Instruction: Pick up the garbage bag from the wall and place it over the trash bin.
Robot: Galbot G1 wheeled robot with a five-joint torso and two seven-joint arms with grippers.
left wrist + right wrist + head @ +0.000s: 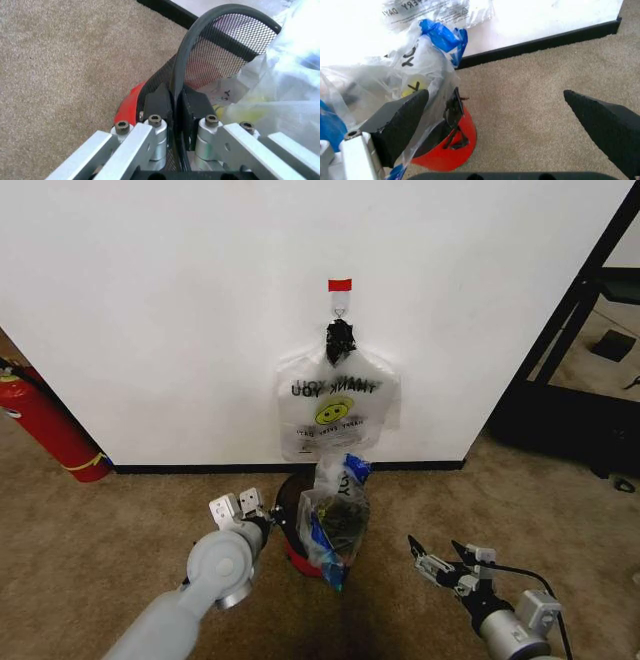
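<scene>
Two robot arms reached up from the bottom of the head view over short beige carpet. On the left, a smooth grey arm ended in the left gripper, which met the near left rim of the trash bin, a small round black mesh basket with a red base. On the right, the right gripper hovered low, apart from the bin, its dark pointed fingers spread wide. Draped over the bin was the garbage bag, thin, crinkled, see-through plastic with blue printed patches, bunched into a tall column. Behind stood the wall, plain white with a black baseboard, a small red tape strip and a hook. From the hook hung a second bag with a yellow smiley and mirrored black lettering. A red fire extinguisher leaned at the far left.

From the left wrist view, the left gripper had its black pads pressed together on the bin's curved dark rim, one pad inside and one outside. Mesh stretched beyond, with hazy plastic beside it.

From the right wrist view, the right gripper held two black wedge-shaped fingers far apart over carpet. Next to the nearer finger sat the bin's red base, wrapped in wrinkled clear plastic.
</scene>
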